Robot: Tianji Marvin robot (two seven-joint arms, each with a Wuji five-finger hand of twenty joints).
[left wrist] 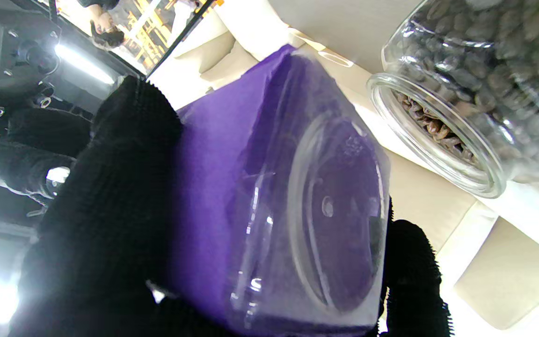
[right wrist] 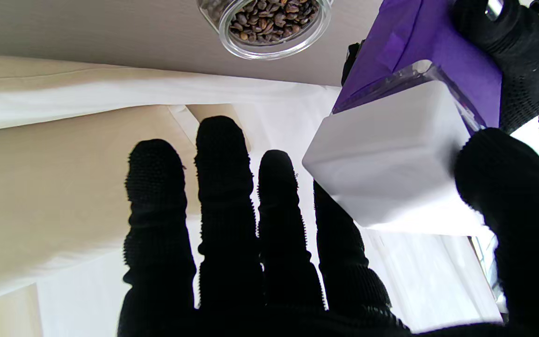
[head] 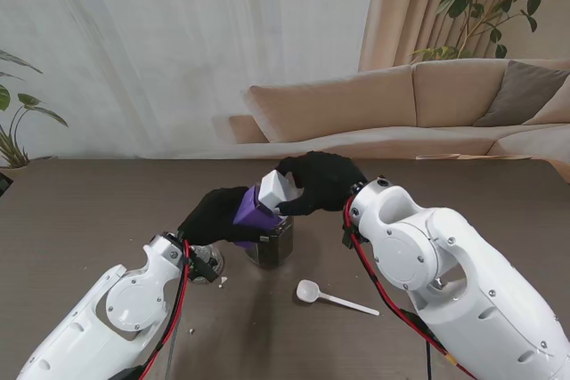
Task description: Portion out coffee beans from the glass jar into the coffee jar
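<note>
Left hand (head: 216,217) grasps the tilted purple coffee jar (head: 256,211) above the open glass jar (head: 270,244) of beans at table centre. Right hand (head: 319,181) pinches the coffee jar's white lid (head: 277,190). A white spoon (head: 334,297) lies near the glass jar, nearer to me, on the right.

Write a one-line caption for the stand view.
Both gloved hands hold the purple coffee jar above the bean jar; white spoon lies unused.

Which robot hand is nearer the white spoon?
Right. The right robot hand grips the purple jar's white lid, above the spoon; the left robot hand holds the jar farther left.
</note>
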